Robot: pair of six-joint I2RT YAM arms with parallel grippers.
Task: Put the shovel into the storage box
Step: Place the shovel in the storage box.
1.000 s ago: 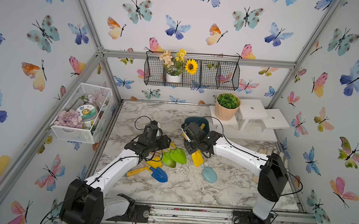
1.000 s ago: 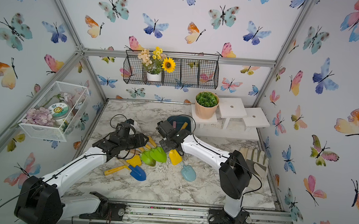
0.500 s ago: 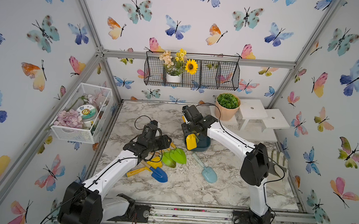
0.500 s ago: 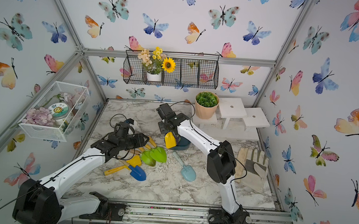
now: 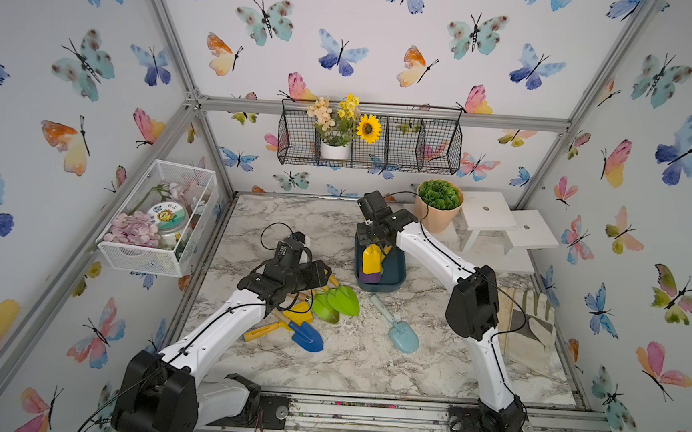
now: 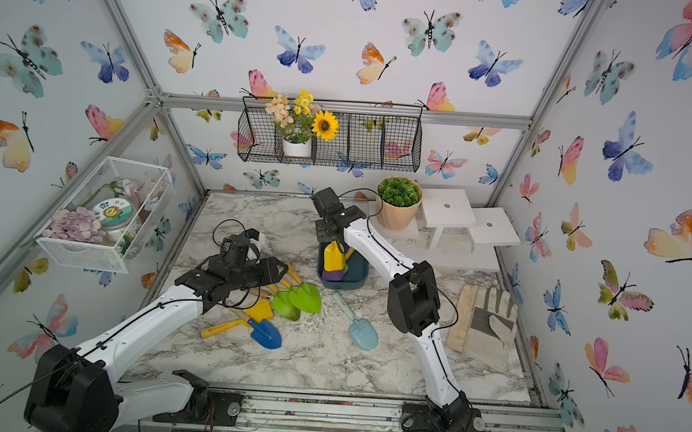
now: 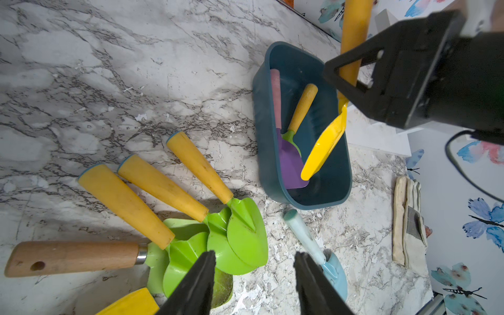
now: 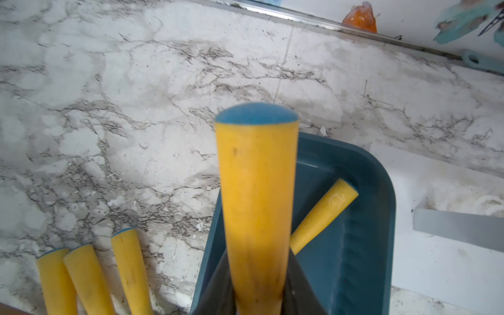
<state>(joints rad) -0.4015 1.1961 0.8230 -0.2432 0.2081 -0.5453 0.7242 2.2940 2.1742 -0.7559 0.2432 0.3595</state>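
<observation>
My right gripper [image 5: 372, 237] [image 8: 257, 283] is shut on the yellow handle of a yellow shovel [image 5: 372, 259] [image 6: 333, 257] [image 8: 256, 191]. The shovel hangs blade down, its tip inside the dark teal storage box [image 5: 398, 285] [image 6: 358, 282] [image 7: 272, 169] [image 8: 368, 218]. A purple shovel [image 7: 290, 163] and a small green shovel [image 7: 293, 136] lie in the box. My left gripper [image 5: 317, 275] [image 7: 253, 272] is open and holds nothing, hovering over the table between green shovel blades and a light blue shovel.
Several green shovels [image 5: 338, 304] [image 7: 240, 234], a blue shovel [image 5: 307, 335] and a light blue shovel [image 5: 400, 333] [image 7: 321, 256] lie in front of the box. Work gloves [image 5: 530, 330] lie at the right. A potted plant [image 5: 439, 204] and white stools [image 5: 488, 212] stand behind.
My right arm has carried the yellow shovel from the middle of the table back to the storage box and lowered its blade into it. The left arm has stayed still.
</observation>
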